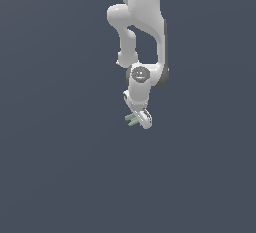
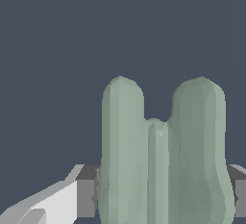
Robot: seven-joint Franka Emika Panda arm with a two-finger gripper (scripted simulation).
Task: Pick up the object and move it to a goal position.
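Pale green and filling the near part of the wrist view, the object (image 2: 163, 160) shows two short rounded bars side by side with a lower ridge between them. Grey finger pads (image 2: 86, 198) sit against its outer flanks on both sides, so the hand (image 1: 139, 117) reads as closed on the object with its fingers wide apart, gripping it across the pair of bars.

From the exterior view, the object (image 1: 131, 119) pokes out at the exterior view's left of the hand's tip, tiny against the white arm (image 1: 142, 32) that hangs down from the top of the scene. Plain dark grey lies all around; whether the object is lifted clear of it cannot be told. No goal marker is visible.

Judging by its size, the piece should be very light, and it looks stiff, with smooth rounded sides that could slip or twist under a loose grip. Squeezing across both bars, low near their joined base, seems the soundest hold.
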